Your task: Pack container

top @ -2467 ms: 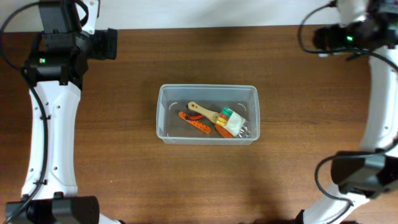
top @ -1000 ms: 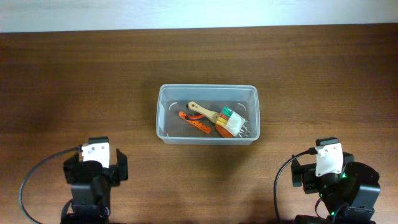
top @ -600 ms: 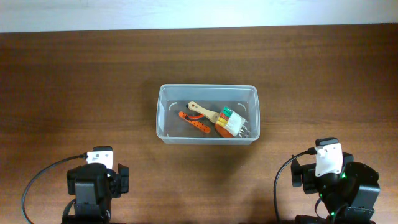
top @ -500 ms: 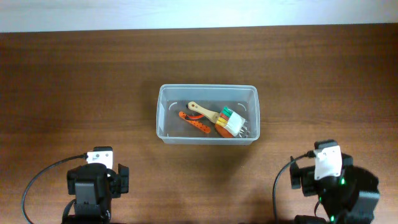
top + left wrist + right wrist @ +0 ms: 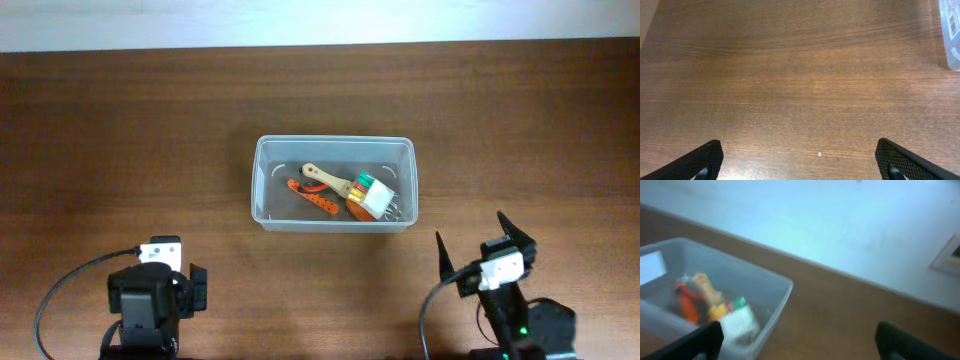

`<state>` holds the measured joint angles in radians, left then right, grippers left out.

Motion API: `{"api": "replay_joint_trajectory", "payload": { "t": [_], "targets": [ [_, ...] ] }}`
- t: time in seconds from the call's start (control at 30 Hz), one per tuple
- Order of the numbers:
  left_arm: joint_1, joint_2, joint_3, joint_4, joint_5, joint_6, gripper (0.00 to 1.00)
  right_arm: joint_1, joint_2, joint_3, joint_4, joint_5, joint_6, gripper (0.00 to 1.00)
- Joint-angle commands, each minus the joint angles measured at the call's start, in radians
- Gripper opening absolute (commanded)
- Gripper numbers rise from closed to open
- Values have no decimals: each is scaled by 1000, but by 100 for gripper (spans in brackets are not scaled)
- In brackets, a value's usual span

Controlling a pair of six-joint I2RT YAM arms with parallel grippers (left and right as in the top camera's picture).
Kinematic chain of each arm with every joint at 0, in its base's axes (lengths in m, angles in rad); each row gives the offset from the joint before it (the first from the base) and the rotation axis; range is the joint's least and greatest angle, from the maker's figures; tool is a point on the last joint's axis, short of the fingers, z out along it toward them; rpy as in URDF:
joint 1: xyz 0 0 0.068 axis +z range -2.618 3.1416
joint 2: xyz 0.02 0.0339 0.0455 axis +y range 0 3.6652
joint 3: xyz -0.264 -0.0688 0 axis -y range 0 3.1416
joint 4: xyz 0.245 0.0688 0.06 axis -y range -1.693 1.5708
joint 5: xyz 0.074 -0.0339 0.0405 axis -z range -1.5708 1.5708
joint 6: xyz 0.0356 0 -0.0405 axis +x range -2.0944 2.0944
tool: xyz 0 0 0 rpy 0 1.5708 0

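Note:
The clear container [image 5: 332, 141] stands mid-table. It holds a wooden-handled brush [image 5: 328, 180], an orange tool [image 5: 312, 199] and a white block with coloured stripes [image 5: 375, 197]. My left gripper [image 5: 800, 161] is open and empty over bare wood near the front left, with only the container's corner [image 5: 952, 35] at the view's right edge. My right gripper [image 5: 478, 246] is open and empty at the front right, its fingers spread wide and pointing toward the table's far edge, past the container [image 5: 771, 279], which lies left of it and apart from it.
The brown wooden table [image 5: 120, 150] surrounds the container. A pale wall [image 5: 840, 220] rises behind the table's far edge. A small white speck [image 5: 819, 154] lies on the wood between my left fingers.
Both arms have drawn back from the far side to the near edge. In the last half second the right wrist has tilted up, so its spread fingers now show from above. The container's contents have not moved.

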<state>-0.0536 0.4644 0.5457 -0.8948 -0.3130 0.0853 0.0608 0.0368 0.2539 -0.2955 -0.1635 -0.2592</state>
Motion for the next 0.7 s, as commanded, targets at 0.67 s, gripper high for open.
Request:
{"api": "replay_joint_trajectory", "payload": {
  "t": [0.67],
  "targets": [
    [-3, -8, -1, 0, -9, -3, 99, 10, -33, -232, 184, 247, 81, 99]
  ]
}}
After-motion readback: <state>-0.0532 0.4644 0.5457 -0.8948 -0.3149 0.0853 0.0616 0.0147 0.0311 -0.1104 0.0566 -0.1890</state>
